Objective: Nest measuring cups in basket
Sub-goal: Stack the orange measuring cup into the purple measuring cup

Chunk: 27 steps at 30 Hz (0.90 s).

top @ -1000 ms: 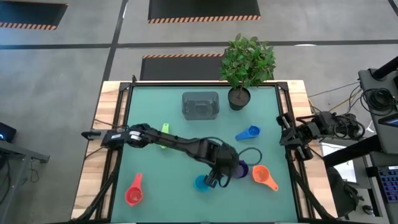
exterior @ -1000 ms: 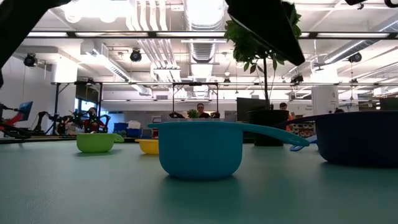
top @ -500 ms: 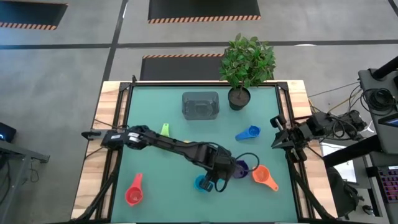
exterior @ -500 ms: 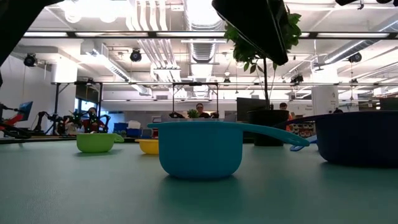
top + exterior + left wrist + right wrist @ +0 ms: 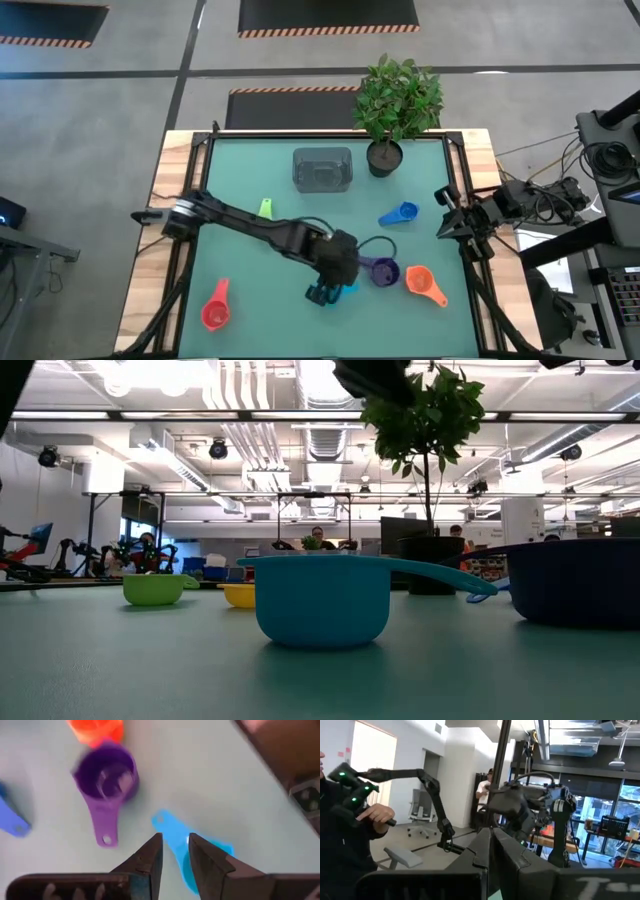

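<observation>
My left gripper [image 5: 320,293] [image 5: 176,839] hovers over the cyan measuring cup [image 5: 345,289] [image 5: 322,600], open by a narrow gap. In the left wrist view the cup's handle [image 5: 169,826] shows through that gap. The cup stands on its base on the table. The purple cup [image 5: 385,271] [image 5: 105,775], orange cup [image 5: 425,285], blue cup [image 5: 400,213], green cup [image 5: 265,208] and red cup [image 5: 215,310] lie loose on the mat. The yellow cup [image 5: 240,595] shows only in the low view. The grey basket [image 5: 322,168] stands near the far edge. My right gripper [image 5: 445,225] waits shut at the table's right edge.
A potted plant [image 5: 395,100] stands at the far edge, right of the basket. A black cable on my left arm loops above the mat [image 5: 395,247] near the purple cup. The table's raised frame [image 5: 190,250] borders the mat. A person stands in the room beyond.
My left gripper has moved slightly left, still over the cyan cup, and has left most of the low view. The cyan cup has stayed put. My right gripper has shifted slightly toward the table.
</observation>
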Tool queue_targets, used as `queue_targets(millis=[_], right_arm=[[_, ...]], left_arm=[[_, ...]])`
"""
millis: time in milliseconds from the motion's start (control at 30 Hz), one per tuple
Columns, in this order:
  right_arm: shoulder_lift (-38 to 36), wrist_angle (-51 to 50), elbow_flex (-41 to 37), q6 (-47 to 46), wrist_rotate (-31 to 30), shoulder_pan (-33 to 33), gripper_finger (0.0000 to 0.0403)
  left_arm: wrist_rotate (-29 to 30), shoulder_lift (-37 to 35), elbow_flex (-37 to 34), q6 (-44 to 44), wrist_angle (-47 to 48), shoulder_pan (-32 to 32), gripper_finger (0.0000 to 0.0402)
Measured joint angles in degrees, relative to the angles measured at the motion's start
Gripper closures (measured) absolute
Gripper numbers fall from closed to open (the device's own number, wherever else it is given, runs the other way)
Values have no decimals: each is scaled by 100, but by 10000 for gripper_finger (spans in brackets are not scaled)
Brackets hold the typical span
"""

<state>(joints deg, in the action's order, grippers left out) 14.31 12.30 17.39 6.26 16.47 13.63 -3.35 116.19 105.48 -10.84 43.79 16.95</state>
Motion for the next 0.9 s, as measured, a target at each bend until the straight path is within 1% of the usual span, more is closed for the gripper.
queue_targets(millis=[100,200,267,400,467,600,800,900], right_arm=[[0,6,12,1,0,-2,394],[0,28,24,-26,0,-2,394],[0,28,24,-22,-2,0,394],[0,40,24,-12,-4,-1,394],[-8,37,24,-7,-3,-2,394],[-83,31,24,20,-4,-1,394],[-391,-31,24,-119,-7,-2,394],[-581,-222,24,-155,-7,0,394]], left_arm=[[377,-595,-1024,140,-1193,4,327],[859,-1046,-1881,365,-2344,0,327],[1061,-1208,-2315,470,-3103,-2,327],[1095,-1218,-2781,474,-4323,-7,327],[1091,-1099,-2804,431,-4821,-7,327],[1080,-776,-2630,269,-5287,-7,327],[1066,-191,-1934,62,-5326,-23,327],[821,144,-1536,26,-5207,-65,326]])
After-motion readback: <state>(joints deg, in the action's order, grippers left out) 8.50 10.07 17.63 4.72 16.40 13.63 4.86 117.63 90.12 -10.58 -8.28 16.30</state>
